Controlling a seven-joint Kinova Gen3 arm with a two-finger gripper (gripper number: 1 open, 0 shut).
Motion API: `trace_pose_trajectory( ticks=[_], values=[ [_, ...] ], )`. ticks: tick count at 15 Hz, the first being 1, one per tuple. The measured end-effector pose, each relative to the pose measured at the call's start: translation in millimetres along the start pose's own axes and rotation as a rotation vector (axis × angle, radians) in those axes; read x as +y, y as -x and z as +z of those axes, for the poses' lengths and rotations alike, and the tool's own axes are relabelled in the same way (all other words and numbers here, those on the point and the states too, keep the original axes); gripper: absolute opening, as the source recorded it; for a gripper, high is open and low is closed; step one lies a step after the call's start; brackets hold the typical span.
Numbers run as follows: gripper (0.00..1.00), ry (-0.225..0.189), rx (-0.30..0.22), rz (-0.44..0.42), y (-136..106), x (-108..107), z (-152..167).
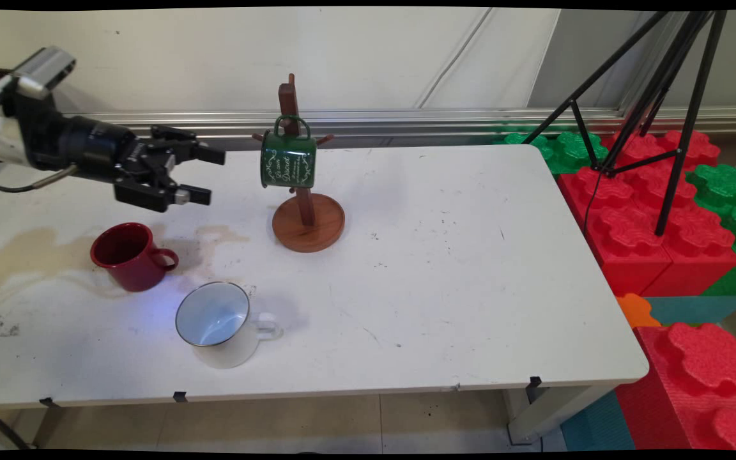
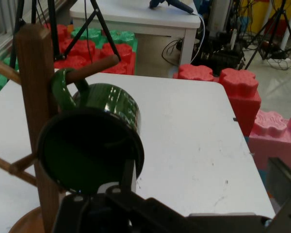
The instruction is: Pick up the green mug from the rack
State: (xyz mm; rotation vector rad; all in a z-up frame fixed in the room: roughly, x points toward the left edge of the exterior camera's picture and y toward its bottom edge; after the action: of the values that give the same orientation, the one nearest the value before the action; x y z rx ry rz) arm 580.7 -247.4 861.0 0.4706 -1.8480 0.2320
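Green mug [image 1: 288,160] hangs on the wooden rack [image 1: 307,220], right of the open, empty end effector [image 1: 205,174].

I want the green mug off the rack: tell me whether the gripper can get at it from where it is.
Probably yes. The gripper is open, level with the green mug hanging on the wooden mug tree, with nothing between them.

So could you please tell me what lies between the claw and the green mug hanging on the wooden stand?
Nothing: in the main view, only open air separates the open claw from the green mug, with bare white table below.
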Motion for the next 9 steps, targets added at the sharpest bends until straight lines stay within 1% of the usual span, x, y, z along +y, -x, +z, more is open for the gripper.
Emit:
trace_pose_trajectory(
  ticks=[3, 9],
  values=[
    [1.00, 0.003, 0.010, -0.008, 0, -7, 16],
    [1.00, -0.002, 0.027, -0.028, 4, -23, 47]
  ],
)
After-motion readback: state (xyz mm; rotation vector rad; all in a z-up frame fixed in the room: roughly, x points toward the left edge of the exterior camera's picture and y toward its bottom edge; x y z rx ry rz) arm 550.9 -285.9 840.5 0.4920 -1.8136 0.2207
